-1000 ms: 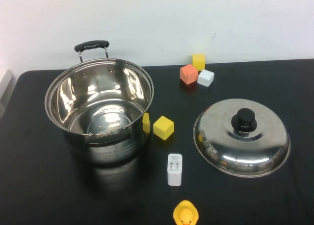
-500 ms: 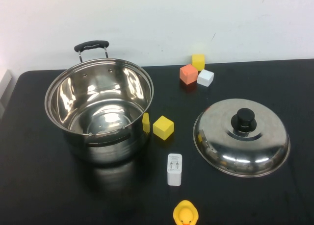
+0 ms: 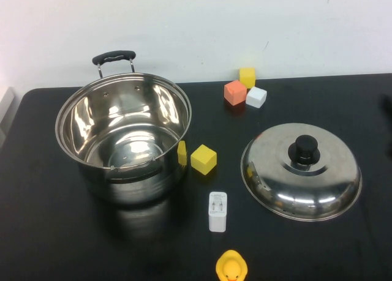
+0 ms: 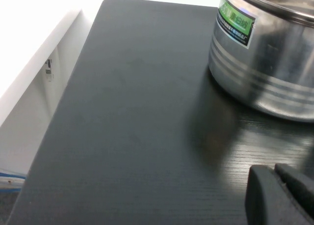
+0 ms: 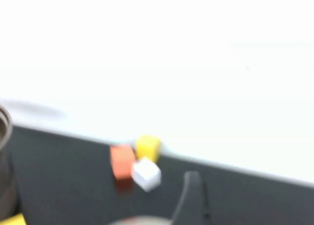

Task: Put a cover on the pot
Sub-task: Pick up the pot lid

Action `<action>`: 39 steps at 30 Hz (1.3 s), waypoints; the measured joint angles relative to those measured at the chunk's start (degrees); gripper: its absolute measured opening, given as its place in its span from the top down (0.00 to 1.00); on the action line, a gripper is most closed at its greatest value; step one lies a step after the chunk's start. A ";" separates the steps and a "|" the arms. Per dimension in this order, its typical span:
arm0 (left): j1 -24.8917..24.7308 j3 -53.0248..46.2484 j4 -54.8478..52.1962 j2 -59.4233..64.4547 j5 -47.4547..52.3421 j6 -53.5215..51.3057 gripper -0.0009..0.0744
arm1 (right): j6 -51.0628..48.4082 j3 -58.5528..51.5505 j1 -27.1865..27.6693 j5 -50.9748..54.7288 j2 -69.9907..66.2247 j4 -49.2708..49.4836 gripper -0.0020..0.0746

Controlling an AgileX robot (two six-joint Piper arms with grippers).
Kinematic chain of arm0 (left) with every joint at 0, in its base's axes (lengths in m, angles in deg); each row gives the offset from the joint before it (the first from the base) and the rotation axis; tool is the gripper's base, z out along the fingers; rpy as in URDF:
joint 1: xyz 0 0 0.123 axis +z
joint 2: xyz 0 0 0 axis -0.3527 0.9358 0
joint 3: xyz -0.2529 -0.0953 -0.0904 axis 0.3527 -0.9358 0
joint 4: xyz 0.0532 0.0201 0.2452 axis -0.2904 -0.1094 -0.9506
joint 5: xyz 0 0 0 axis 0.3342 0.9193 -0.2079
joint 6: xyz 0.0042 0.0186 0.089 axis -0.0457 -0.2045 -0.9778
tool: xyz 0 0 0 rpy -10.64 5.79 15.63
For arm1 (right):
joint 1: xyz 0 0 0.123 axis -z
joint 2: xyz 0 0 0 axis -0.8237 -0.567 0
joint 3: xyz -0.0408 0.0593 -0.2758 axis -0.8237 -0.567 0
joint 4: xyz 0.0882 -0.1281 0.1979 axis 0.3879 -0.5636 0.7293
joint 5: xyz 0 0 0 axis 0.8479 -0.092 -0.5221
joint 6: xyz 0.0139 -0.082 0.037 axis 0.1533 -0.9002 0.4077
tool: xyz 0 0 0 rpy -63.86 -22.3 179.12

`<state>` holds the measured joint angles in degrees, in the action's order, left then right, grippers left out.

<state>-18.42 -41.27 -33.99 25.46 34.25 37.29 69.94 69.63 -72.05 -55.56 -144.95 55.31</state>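
Observation:
The pot (image 3: pixel 124 143), large, shiny steel and open, stands at the left of the black table with its black loop handle (image 3: pixel 114 57) at the back. The domed steel lid (image 3: pixel 301 171) with a black knob (image 3: pixel 305 150) lies on the table at the right, apart from the pot. Neither arm shows clearly in the high view. In the left wrist view my left gripper (image 4: pixel 274 168) is shut and empty, low over the table near the pot's wall (image 4: pixel 265 63). In the right wrist view my right gripper (image 5: pixel 194 177) is open and empty, facing the back blocks.
A yellow block (image 3: pixel 204 159) sits just right of the pot. A white charger (image 3: pixel 217 211) and a yellow duck (image 3: pixel 231 267) lie at the front. Orange (image 3: pixel 235 92), yellow (image 3: pixel 247 77) and white (image 3: pixel 256 97) blocks stand at the back. The table's left edge (image 4: pixel 64 102) is near the left gripper.
Nothing on the table has moved. A faint dark shape now shows at the right edge of the high view.

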 joint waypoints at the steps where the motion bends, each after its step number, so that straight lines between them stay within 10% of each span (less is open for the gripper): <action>1: 0.00 0.00 0.00 0.00 0.00 0.00 0.99 | 0.37 0.00 -0.84 -5.25 -3.07 -0.67 0.26; 10: 0.00 0.00 0.00 0.00 0.00 0.00 0.99 | 1.10 1.84 -4.52 -37.68 -30.99 -6.34 0.22; 31: 0.00 0.00 0.00 0.00 0.00 0.00 0.99 | 1.82 11.83 -4.52 -40.65 -57.00 -4.67 0.22; 39: 0.00 0.00 0.00 0.00 0.00 0.00 0.99 | 2.53 10.79 -4.52 -41.02 -55.32 -4.55 0.55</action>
<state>-18.42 -41.27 -33.99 25.46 34.25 37.29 72.46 80.42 -76.57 -96.58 -200.27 50.76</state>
